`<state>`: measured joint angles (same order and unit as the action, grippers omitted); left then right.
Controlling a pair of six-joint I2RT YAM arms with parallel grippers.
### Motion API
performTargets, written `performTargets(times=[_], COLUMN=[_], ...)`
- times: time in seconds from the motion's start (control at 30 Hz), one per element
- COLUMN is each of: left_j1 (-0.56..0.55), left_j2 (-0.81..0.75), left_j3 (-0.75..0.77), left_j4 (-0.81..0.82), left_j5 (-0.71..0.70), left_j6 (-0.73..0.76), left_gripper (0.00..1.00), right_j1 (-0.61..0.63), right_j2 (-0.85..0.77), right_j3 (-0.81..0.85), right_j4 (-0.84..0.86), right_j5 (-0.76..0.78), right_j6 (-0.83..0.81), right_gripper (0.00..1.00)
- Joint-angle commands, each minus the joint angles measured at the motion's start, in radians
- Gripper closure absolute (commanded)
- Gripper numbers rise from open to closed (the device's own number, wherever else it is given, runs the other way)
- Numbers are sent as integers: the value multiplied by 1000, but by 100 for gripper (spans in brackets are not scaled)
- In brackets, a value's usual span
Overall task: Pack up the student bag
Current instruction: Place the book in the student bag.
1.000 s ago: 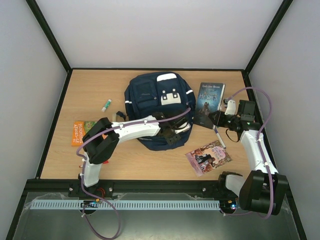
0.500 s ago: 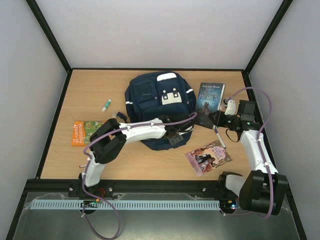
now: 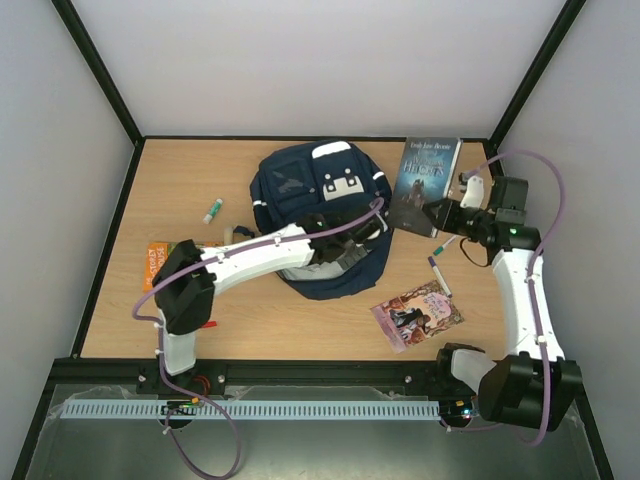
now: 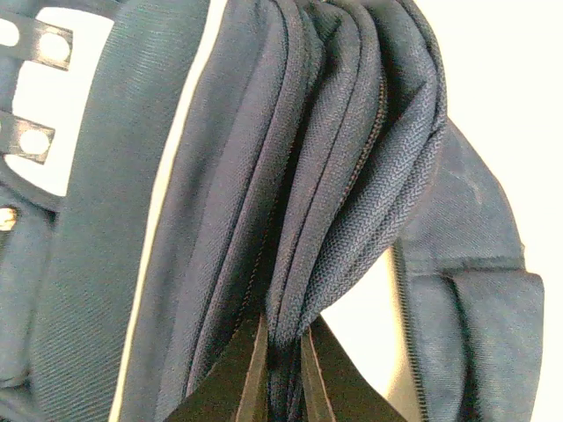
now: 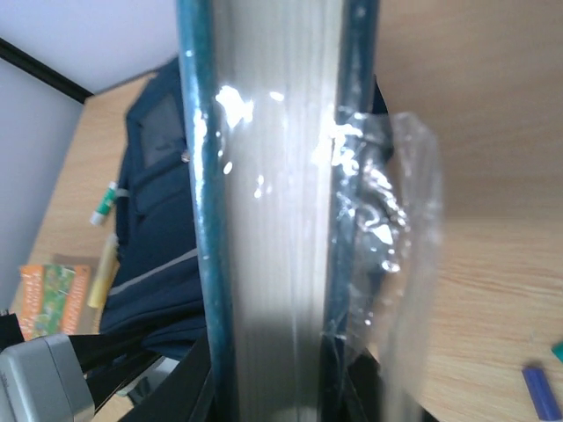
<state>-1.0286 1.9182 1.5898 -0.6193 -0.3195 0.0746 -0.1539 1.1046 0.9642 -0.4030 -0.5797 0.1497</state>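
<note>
The student bag, a navy backpack with a white patch, lies in the middle of the table. My left gripper is at its near right edge, shut on a fold of the bag's fabric beside a zip; the fingers pinch the folds tightly. My right gripper is shut on a dark blue book, held off the table to the right of the bag. In the right wrist view the book's pages stand edge-on between the jaws, with loose clear wrap on one cover and the bag behind.
A pink-covered book lies near the front right. Two markers lie under the right arm. At the left are a glue stick and an orange book. Black-framed walls enclose the table.
My left gripper has shut on the bag's fabric and pulled it up and slightly back. My right gripper has lifted the dark blue book.
</note>
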Motion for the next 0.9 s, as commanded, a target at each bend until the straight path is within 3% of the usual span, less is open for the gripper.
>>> performTargets(times=[0.0, 0.3, 0.47, 0.87], left_j1=[38, 135, 188, 222], left_j2=[-110, -204, -221, -214], left_j3=[51, 54, 74, 65], left_j4=[57, 135, 164, 196], left_j5=[-91, -113, -86, -14], left_j6=[-5, -18, -34, -107], left_gripper=[97, 98, 98, 97], right_j1=[-4, -4, -4, 48], right_j2=[-52, 73, 83, 28], right_j3=[171, 358, 280, 112], right_j4=[-83, -470, -510, -621], right_j5=[-115, -298, -427, -473], right_j6=[32, -71, 3, 16], right_gripper=[99, 99, 99, 99])
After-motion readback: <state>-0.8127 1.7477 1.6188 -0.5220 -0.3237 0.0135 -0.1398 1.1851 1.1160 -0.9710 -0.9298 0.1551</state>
